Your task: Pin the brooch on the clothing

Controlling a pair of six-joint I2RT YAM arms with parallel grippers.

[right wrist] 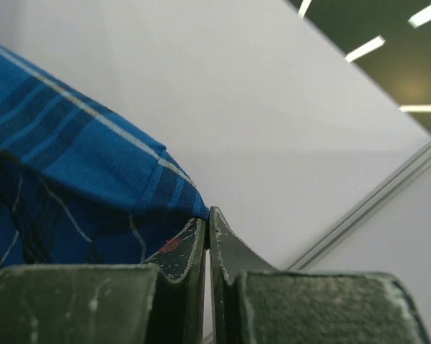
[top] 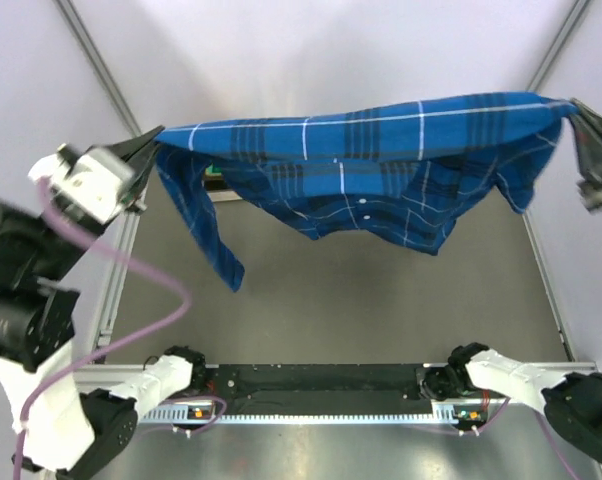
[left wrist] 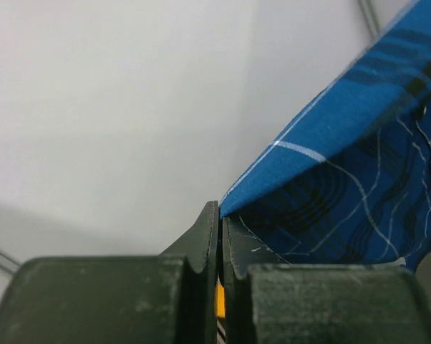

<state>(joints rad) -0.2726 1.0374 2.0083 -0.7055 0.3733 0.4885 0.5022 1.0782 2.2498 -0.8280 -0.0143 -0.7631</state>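
The blue plaid shirt [top: 361,165] hangs stretched in the air between my two grippers, sagging in the middle, one sleeve dangling at the left. My left gripper [top: 149,140] is shut on the shirt's left corner; in the left wrist view the cloth [left wrist: 359,165] runs out from the closed fingertips [left wrist: 220,209]. My right gripper [top: 579,115] is shut on the shirt's right corner; in the right wrist view the cloth [right wrist: 72,179] leaves the closed fingertips [right wrist: 207,215]. The brooch is out of view.
The grey table surface [top: 361,310] lies below the hanging shirt. A metal frame rail [top: 116,270] runs along the left side and another [top: 546,280] along the right. White enclosure walls [top: 311,50] stand behind. Arm bases sit at the near edge.
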